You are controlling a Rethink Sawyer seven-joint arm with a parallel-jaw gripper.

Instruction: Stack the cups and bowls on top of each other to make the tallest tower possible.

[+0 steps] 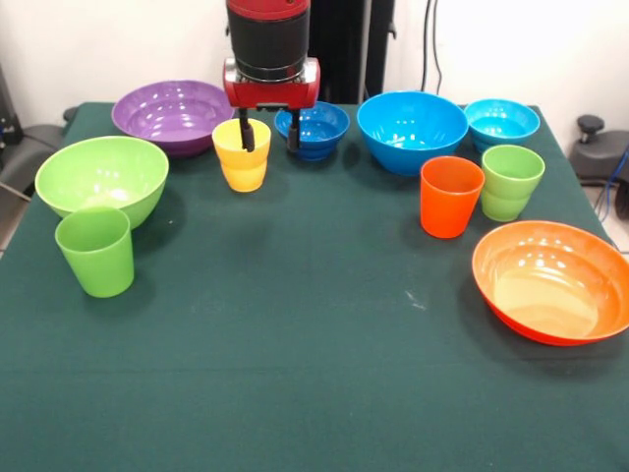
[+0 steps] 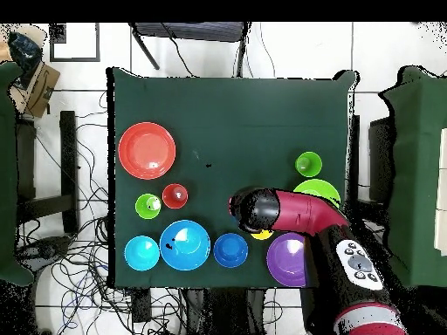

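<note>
Gripper [image 1: 266, 137] open, both fingers outside yellow cup [image 1: 242, 155]. Cup glossy, stepped waist, upright, btwn purple bowl [image 1: 169, 116] and dark blue bowl [image 1: 316, 129].

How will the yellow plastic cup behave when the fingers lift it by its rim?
The yellow plastic cup with a stepped waist looks thin-walled and hollow, so probably light and fairly stiff. Its glossy surface may slip between the fingers. Being taller than wide, it could tip if nudged sideways.
</note>
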